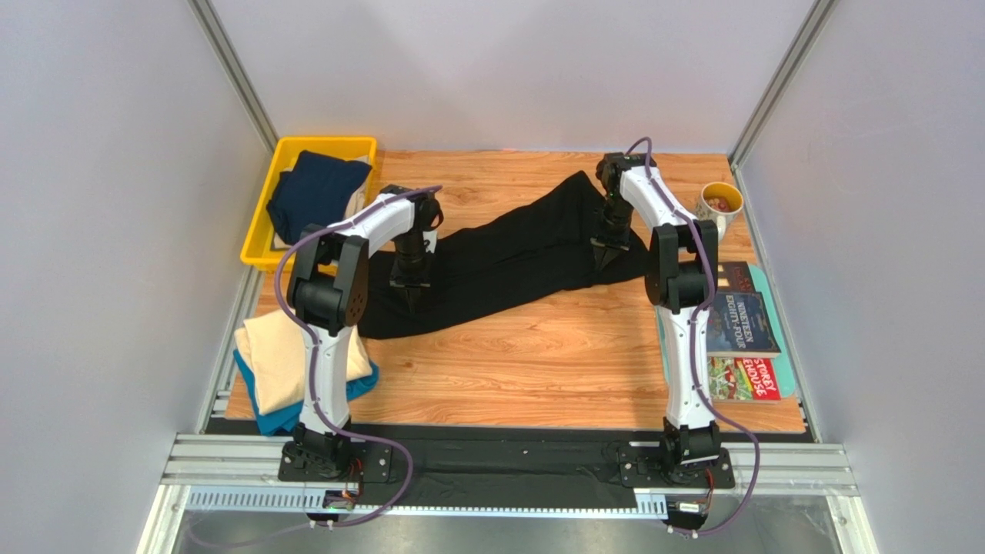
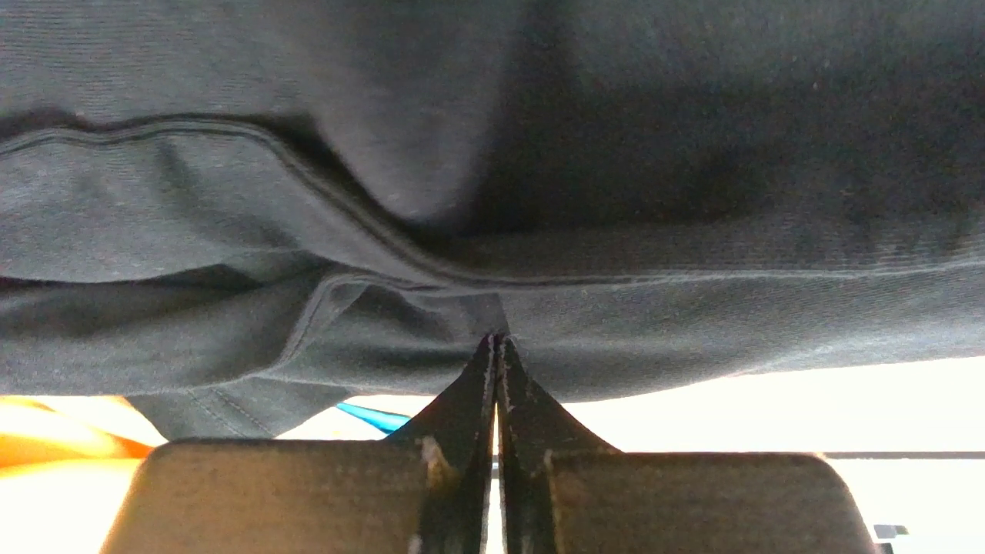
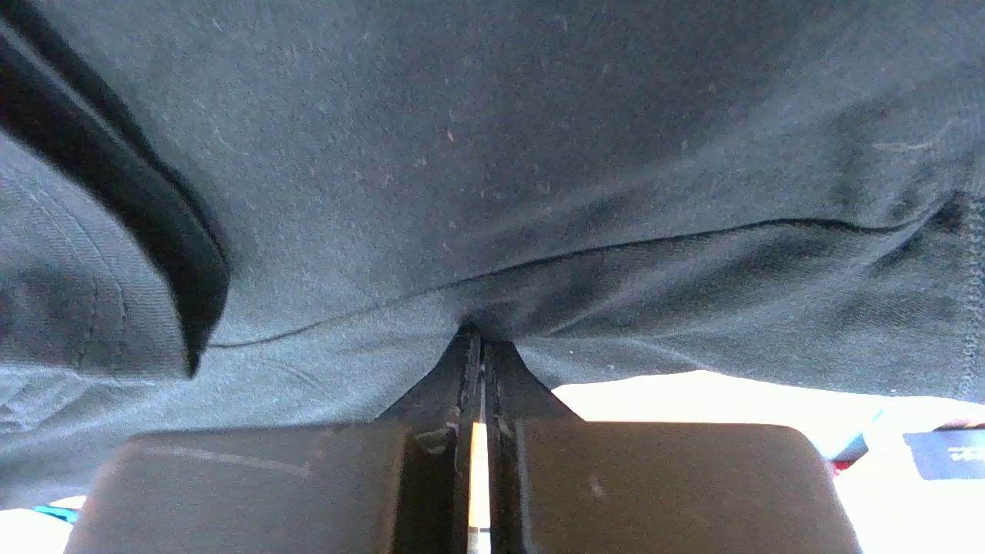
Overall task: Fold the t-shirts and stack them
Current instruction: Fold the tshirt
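Black t-shirt [image 1: 509,260] lies as a long bunched band across the wood table [image 1: 555,358], running from near-left up to far-right. L gripper [image 1: 413,296] is down on its left end, R gripper [image 1: 606,256] on its right end, both pointing down. Wrist views: L fingers [image 2: 474,398] are pressed together w/ a fold of black cloth nipped at the tips. R fingers [image 3: 445,392] likewise, closed tight on the cloth by a seam. Navy t-shirt [image 1: 315,191] sits folded in the yellow bin [image 1: 259,233], far left. Cream t-shirt [image 1: 283,346] lies folded on top of the teal-blue t-shirt [image 1: 272,418] at the near-left edge. Books [image 1: 746,341] along the right edge; cup [image 1: 719,204] in the far-right corner.
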Action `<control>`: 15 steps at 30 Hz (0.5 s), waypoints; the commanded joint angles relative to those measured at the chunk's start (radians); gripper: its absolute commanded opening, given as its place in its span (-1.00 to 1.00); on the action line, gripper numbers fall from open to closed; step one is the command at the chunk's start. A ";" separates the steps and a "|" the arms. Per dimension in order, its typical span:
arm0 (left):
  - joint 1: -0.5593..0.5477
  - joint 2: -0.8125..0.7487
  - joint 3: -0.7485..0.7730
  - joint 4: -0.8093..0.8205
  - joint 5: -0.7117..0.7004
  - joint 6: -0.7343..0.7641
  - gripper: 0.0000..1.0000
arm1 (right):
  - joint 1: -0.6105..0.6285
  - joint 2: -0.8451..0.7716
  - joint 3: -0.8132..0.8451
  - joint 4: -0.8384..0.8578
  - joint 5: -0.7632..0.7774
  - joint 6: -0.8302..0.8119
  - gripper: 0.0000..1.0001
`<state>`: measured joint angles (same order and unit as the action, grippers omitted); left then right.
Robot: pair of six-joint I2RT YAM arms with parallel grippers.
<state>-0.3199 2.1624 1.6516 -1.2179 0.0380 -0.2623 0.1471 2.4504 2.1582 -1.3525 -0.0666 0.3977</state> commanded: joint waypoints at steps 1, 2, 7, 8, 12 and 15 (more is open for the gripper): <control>-0.025 -0.001 -0.012 -0.003 -0.015 0.011 -1.00 | -0.017 0.099 0.095 0.047 0.096 0.026 -1.00; -0.030 0.001 -0.012 -0.006 -0.013 0.011 -1.00 | -0.024 0.113 0.141 0.047 0.090 0.030 -1.00; -0.097 0.030 0.011 -0.037 -0.010 0.014 -1.00 | -0.055 0.173 0.242 0.090 0.027 0.059 -0.99; -0.113 0.037 0.017 -0.049 -0.010 0.014 -1.00 | -0.067 0.177 0.242 0.107 0.016 0.070 -1.00; -0.198 0.074 0.065 -0.087 -0.015 0.021 -1.00 | -0.096 0.183 0.246 0.183 -0.068 0.092 -1.00; -0.271 0.097 0.094 -0.120 -0.027 0.041 -1.00 | -0.113 0.191 0.247 0.249 -0.160 0.098 -0.99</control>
<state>-0.5091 2.2333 1.6905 -1.2827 0.0170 -0.2565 0.0647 2.5721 2.3840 -1.3056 -0.1562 0.4633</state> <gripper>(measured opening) 0.003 0.007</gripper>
